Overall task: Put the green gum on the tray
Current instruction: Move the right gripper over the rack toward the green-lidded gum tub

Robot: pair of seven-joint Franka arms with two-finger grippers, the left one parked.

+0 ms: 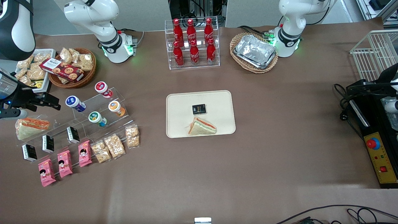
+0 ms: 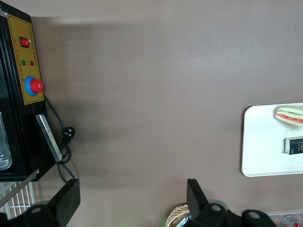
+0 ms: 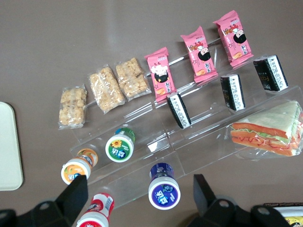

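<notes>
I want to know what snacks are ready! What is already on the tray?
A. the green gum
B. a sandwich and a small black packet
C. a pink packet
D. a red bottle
B: the tray holds only a sandwich and a black packet; the green gum sits on the clear shelf, with the open end effector nearby.

The right arm reaches in from the working arm's end of the table, its wrist held above the surface. The gripper point(image 1: 51, 102) hangs in the air with its two black fingers point(image 3: 75, 191) spread wide apart, holding nothing.
</notes>
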